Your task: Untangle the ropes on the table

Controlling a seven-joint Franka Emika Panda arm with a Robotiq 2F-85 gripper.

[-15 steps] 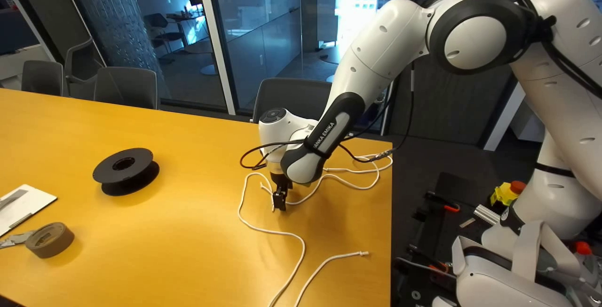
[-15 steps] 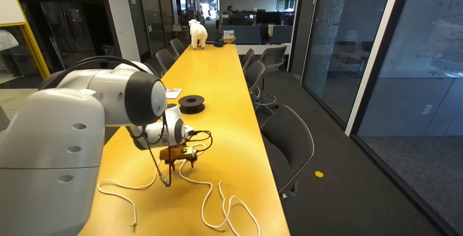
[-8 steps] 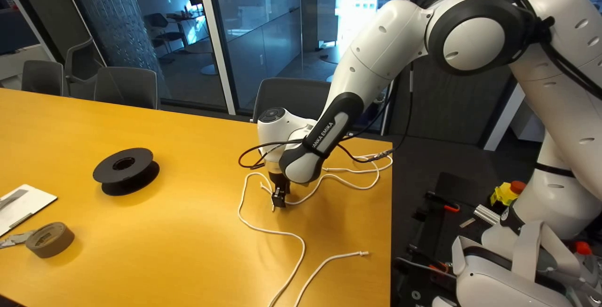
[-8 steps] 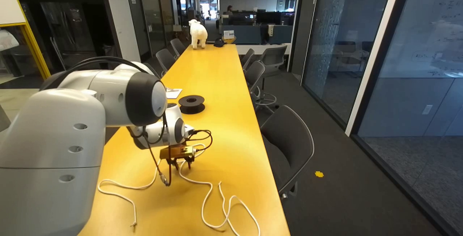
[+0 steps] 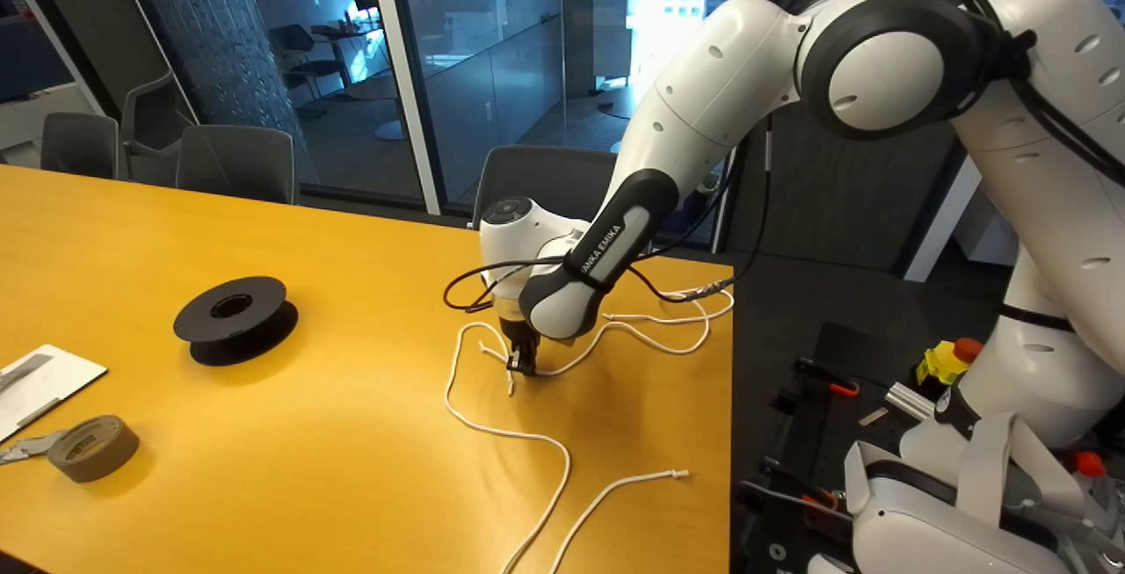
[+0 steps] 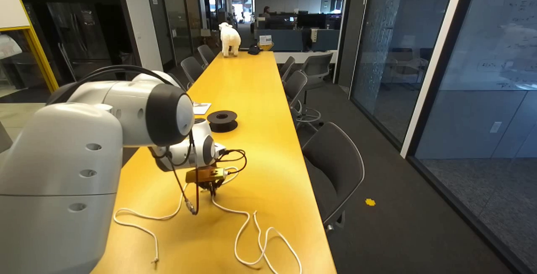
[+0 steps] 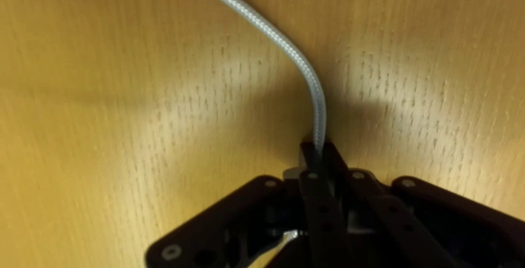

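White ropes lie in long wavy strands over the yellow table [image 5: 352, 433]. In the wrist view a rope [image 7: 295, 54] curves down into my gripper [image 7: 318, 151], whose fingers are shut on it. Exterior views show the gripper [image 5: 522, 366] pointing down just over the table, among strands near a loose end. A strand [image 5: 510, 432] bends away toward the front, and a loop [image 5: 672, 352] lies by the table's right edge. In an exterior view two strands cross low in the picture, near a loop [image 6: 247, 262]; a knotted end [image 6: 155, 260] lies apart. The arm partly hides the rope behind it.
A black spool [image 5: 233, 315] stands on the table, with a roll of tape [image 5: 94, 448] and a white clipboard [image 5: 61, 372] farther left. Black cables [image 6: 237, 160] hang around the wrist. A chair [image 6: 335, 173] stands close to the table's long side.
The jaws have come together from open and now pinch the rope. My gripper has stayed at about the same height, and the rope beside it has been drawn in between the fingers.
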